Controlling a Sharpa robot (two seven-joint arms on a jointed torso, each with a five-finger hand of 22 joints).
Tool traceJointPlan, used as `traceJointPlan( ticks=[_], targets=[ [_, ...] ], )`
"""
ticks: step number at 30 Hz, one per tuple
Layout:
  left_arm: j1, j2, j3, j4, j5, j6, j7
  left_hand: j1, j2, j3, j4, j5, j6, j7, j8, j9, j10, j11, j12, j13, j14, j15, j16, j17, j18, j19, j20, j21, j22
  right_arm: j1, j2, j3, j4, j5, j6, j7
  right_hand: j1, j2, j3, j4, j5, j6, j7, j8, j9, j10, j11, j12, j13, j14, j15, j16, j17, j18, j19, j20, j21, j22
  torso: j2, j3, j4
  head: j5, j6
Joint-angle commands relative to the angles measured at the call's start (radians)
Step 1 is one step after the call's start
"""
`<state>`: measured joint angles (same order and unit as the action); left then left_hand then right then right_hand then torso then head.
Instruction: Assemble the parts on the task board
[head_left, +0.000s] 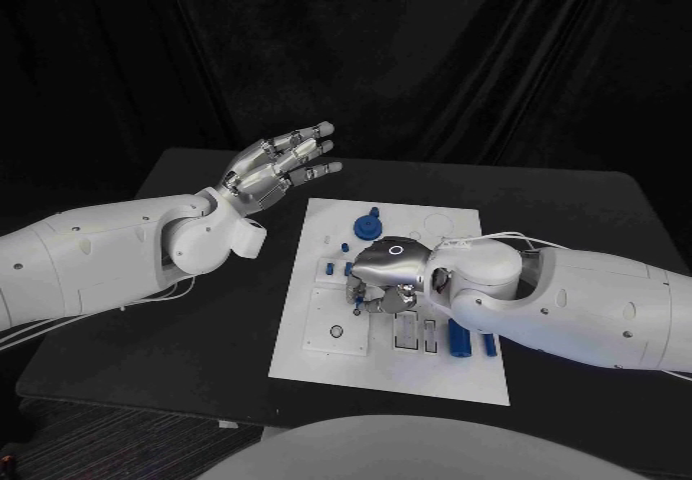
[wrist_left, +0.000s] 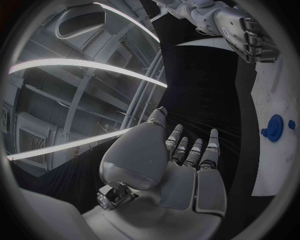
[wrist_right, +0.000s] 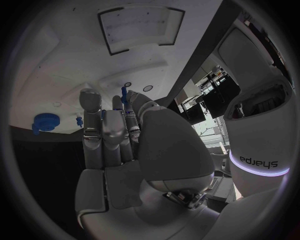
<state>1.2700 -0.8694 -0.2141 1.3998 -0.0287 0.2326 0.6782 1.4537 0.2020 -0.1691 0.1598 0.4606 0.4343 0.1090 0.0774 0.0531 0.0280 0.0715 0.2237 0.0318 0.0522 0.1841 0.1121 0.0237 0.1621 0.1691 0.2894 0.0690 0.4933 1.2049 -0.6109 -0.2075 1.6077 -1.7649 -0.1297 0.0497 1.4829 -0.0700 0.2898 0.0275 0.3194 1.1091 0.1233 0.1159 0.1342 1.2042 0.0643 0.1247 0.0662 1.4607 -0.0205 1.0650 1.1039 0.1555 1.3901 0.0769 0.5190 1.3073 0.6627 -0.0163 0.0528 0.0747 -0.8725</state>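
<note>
The white task board (head_left: 335, 345) lies in the middle of the table. My right hand (head_left: 387, 272) hovers low over its centre, fingers pointing down at it. In the right wrist view a thin blue peg (wrist_right: 124, 93) sticks up between the thumb and a fingertip (wrist_right: 117, 104), pinched there. A round blue gear-like part (head_left: 368, 220) (wrist_right: 45, 121) (wrist_left: 274, 126) sits near the board's far edge. Two long blue pieces (head_left: 459, 338) lie on the board's near right, under my right forearm. My left hand (head_left: 281, 162) (wrist_left: 181, 160) is raised left of the board, open, holding nothing.
Small blue pieces (head_left: 348, 246) stand on the board just left of my right hand. A ring-shaped hole (head_left: 336, 331) and rectangular slots (head_left: 408, 330) mark the board's near half. Bare black table (head_left: 202, 330) stretches to the left of the board.
</note>
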Motion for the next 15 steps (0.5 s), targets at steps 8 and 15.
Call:
traceJointPlan(
  ticks=[8, 15],
  targets=[
    [-0.002, 0.004, 0.001, -0.002, 0.002, 0.021, 0.026, 0.001, 0.009, 0.004, -0.005, 0.005, 0.011, 0.002, 0.007, 0.001, 0.001, 0.01, 0.004, 0.001, 0.005, 0.005, 0.005, 0.002, 0.008, 0.006, 0.002, 0.005, -0.003, -0.011, -0.001, 0.0, 0.003, -0.008, -0.003, -0.007, 0.007, -0.008, 0.007, 0.0, -0.006, -0.001, 0.003, -0.005, -0.002, 0.009, -0.001, 0.0, 0.002, 0.004, 0.001, 0.002, 0.0, -0.012, 0.004, 0.001, 0.004, 0.075, 0.0, -0.0001, -0.0013, 0.002, 0.0],
    [-0.003, 0.008, 0.001, -0.005, 0.002, 0.025, 0.022, 0.002, 0.01, 0.005, -0.006, 0.006, 0.012, 0.002, 0.007, 0.001, 0.001, 0.01, 0.004, 0.001, 0.005, 0.005, 0.006, 0.002, 0.008, 0.006, 0.002, 0.005, -0.002, -0.013, -0.003, 0.0, 0.004, -0.008, -0.001, -0.006, 0.008, -0.009, 0.007, 0.0, -0.007, -0.001, 0.003, -0.005, -0.002, 0.009, -0.001, 0.0, 0.002, 0.002, 0.001, -0.003, -0.005, -0.011, 0.002, 0.001, -0.005, 0.073, 0.0, 0.0003, -0.0008, 0.003, 0.0]
  ],
)
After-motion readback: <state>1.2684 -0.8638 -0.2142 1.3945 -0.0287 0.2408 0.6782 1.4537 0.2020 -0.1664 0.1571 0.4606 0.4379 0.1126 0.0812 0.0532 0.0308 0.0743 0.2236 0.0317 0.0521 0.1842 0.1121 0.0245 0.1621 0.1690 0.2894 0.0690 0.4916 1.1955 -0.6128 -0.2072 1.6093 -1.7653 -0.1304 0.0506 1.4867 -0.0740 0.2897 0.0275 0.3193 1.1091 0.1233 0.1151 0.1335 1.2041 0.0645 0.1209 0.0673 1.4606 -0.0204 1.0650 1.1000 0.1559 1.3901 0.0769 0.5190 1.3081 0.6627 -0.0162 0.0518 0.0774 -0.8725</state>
